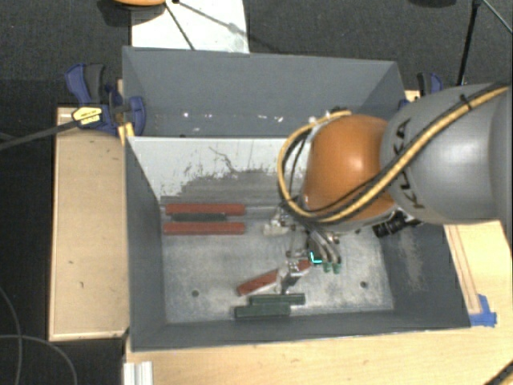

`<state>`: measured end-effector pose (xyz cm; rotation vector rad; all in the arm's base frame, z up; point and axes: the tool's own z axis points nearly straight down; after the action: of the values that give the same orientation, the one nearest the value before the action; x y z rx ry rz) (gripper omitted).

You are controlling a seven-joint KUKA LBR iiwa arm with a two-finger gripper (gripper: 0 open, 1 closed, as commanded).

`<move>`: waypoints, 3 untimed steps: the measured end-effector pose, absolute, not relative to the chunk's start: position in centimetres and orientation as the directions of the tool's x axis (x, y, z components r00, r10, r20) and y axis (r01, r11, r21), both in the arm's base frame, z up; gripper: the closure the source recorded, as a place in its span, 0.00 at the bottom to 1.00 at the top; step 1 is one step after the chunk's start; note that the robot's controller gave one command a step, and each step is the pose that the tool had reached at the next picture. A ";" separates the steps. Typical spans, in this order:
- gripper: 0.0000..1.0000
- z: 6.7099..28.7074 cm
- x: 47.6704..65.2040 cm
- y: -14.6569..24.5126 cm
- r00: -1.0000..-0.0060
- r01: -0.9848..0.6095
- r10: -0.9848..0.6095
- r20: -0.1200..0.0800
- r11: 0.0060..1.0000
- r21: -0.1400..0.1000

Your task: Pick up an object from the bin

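My gripper (301,265) hangs low over the front middle of the bin, under the orange wrist cover. Just to its left a short red-brown block (258,282) lies slanted on the floor, its right end right at the gripper's tip; whether they touch I cannot tell. In front of that block, a dark green bar (269,305) lies flat along the front wall.
Two long red-brown bars (204,209) (204,228) lie side by side at the left middle of the bin, well away from the gripper. The arm and its cables cover part of the bin's right half.
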<state>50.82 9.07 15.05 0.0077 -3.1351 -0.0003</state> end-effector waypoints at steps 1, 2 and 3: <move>0.00 15.5 51.0 9.0 -1.000 -0.002 -0.002 -0.001 1.000 0.001; 1.00 8.0 50.1 8.4 -1.000 0.006 0.006 -0.012 1.000 0.006; 1.00 8.0 50.1 8.4 -1.000 0.008 0.008 -0.014 1.000 0.006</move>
<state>50.12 8.38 8.01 -0.0124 -3.1555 -0.0099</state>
